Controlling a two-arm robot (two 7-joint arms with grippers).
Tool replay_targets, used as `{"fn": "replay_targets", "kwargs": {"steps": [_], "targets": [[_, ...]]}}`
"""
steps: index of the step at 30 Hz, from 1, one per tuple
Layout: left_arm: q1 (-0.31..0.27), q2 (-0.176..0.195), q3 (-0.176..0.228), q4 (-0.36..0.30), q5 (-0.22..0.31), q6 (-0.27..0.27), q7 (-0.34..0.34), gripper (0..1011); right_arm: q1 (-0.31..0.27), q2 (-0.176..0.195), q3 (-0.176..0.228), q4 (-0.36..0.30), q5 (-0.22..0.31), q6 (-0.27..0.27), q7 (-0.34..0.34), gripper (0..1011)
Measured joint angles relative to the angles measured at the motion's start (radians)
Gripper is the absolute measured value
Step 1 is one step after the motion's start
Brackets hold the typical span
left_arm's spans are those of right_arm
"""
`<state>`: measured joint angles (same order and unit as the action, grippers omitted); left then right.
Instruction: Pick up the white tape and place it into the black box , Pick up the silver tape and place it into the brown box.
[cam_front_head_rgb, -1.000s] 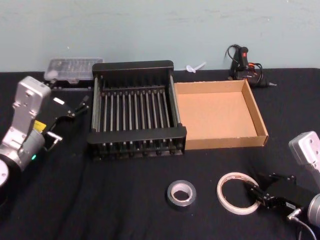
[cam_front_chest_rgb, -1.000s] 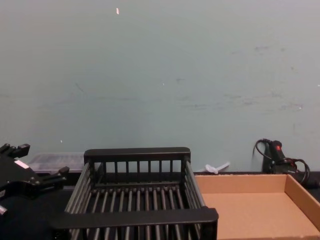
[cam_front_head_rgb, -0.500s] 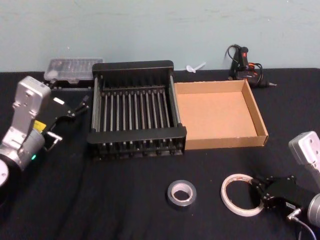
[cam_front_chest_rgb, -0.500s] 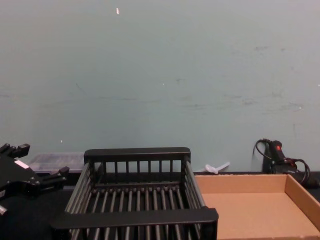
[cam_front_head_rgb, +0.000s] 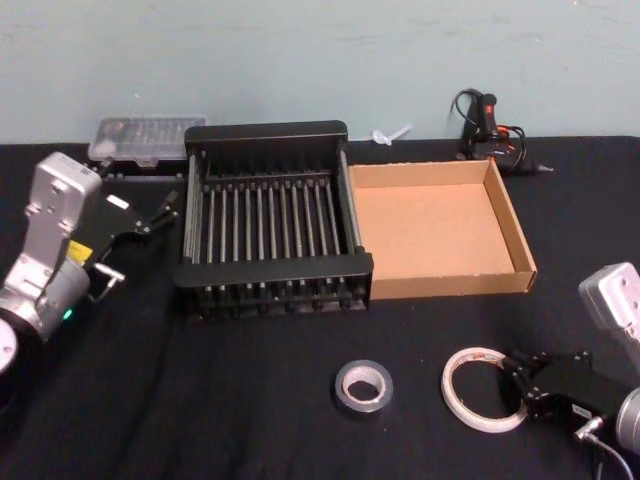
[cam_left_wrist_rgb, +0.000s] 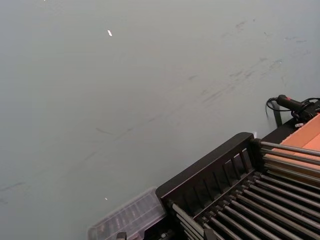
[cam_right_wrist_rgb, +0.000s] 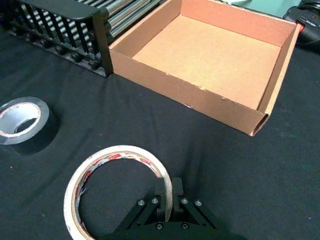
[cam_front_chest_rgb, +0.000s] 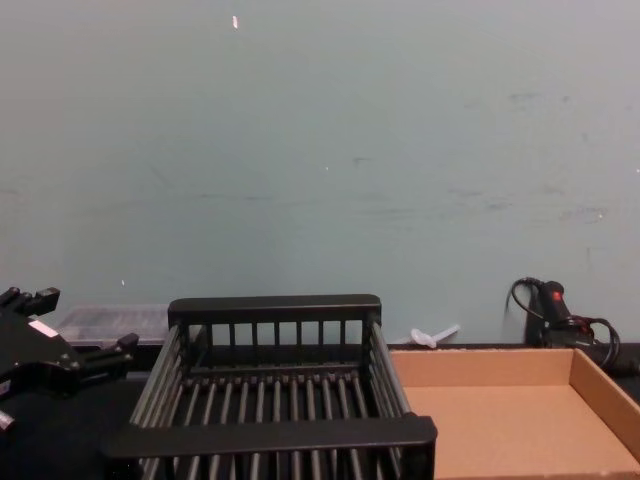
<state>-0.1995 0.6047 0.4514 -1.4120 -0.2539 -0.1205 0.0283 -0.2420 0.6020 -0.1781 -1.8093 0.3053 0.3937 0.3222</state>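
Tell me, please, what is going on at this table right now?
The right hand is shut on the rim of the white tape, which lies on the black cloth beside the silver tape. The black crate and cardboard tray are both empty. The left hand waits open beside the crate.

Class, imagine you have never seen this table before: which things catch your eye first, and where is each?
The black box sits mid-table with the brown box against its right side. In front lie the silver tape and, to its right, the white tape, its rim pinched by the right pincer. The left pincer waits left of the black box.
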Motion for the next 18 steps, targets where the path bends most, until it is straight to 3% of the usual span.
{"fn": "replay_targets", "kwargs": {"steps": [18], "targets": [[0.0,0.0,0.0,0.0,0.0,0.0,0.0,1001,0.006,0.012,0.035,-0.048,0.028,-0.057,0.024,87]]}}
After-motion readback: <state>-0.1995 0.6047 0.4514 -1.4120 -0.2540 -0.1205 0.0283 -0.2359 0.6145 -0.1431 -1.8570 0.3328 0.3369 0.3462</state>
